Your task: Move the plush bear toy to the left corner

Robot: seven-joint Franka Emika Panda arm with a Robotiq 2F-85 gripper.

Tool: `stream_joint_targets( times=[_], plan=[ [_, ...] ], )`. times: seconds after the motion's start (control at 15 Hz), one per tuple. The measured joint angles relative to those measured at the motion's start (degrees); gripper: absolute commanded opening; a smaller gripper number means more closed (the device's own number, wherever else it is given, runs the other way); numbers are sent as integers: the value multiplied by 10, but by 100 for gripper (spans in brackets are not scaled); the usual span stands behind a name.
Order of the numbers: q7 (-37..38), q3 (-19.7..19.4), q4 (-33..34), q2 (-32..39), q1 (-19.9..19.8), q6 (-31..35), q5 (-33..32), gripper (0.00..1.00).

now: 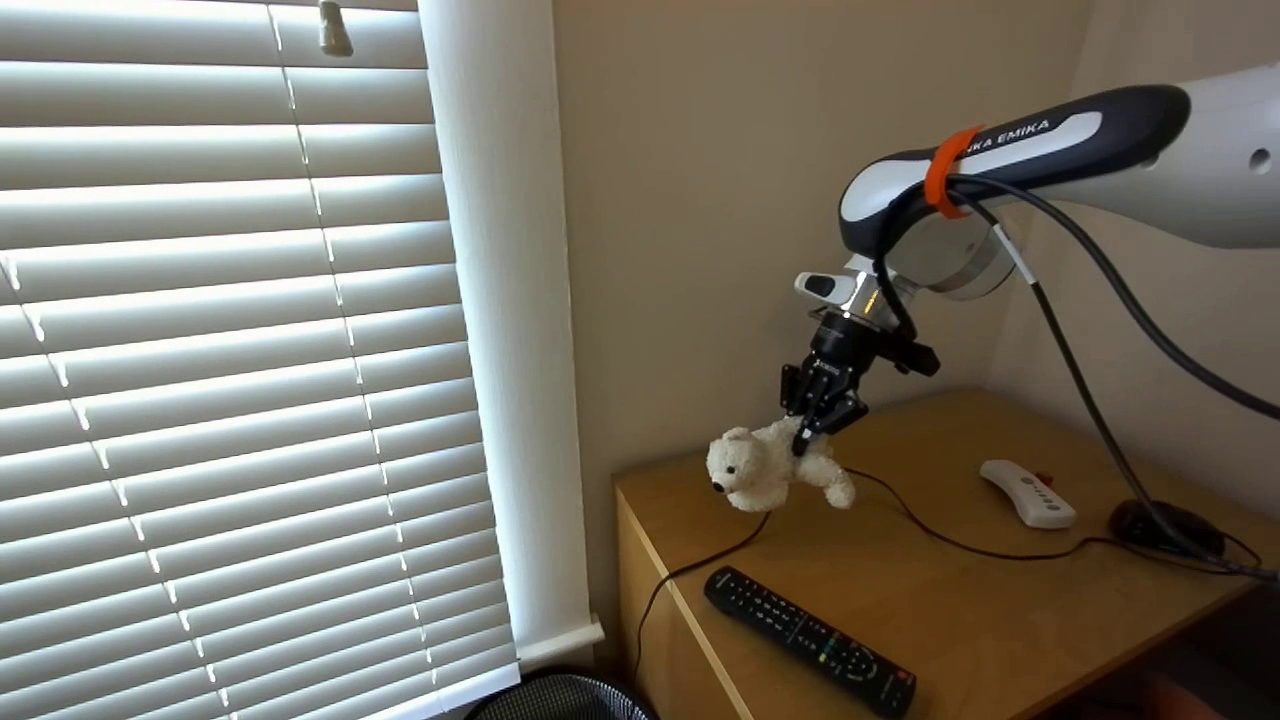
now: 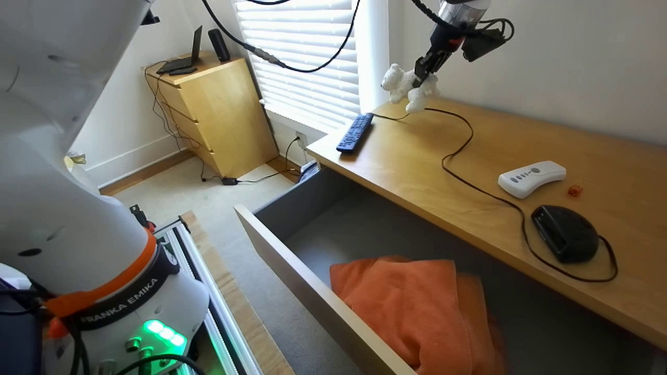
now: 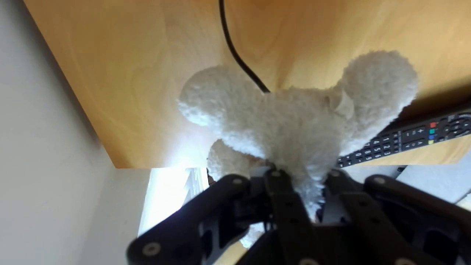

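Claw (image 3: 304,175) pinching plush bear toy (image 1: 765,460) over desk (image 2: 406,151) | open drawer (image 2: 300,284): orange cloth (image 2: 401,307) inside

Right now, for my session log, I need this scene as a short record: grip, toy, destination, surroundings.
gripper: closed on the plush bear toy, around its body
toy position: apparently clear of the desk top, head toward the window blinds
destination: left corner, presumably the one by the wall and blinds
placed: not yet
on the desk top: black remote, white device with buttons, black device with a cable, small orange-red cube
drawer: open, orange cloth inside
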Motion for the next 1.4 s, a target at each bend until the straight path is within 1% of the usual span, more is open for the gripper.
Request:
stream_joint_targets(
  times=[0.4,0.47,0.53,0.6,0.67,0.73,0.8,1.0,1.07,1.4],
  plan=[
    [-6,-2,82,84,31,32,-9,4],
    [-6,-2,94,94,35,33,-13,41],
    [-6,-2,106,104,38,33,-17,42],
    [-6,-3,115,113,41,33,-22,48],
    [-6,-4,123,119,44,33,-27,55],
    [-4,-6,129,124,46,32,-32,64],
    [0,-7,134,126,47,30,-37,71],
    [36,-11,146,122,47,8,-40,93],
    [56,-11,151,119,47,-2,-39,99],
    [178,-14,153,83,33,-27,-26,100]
  ],
)
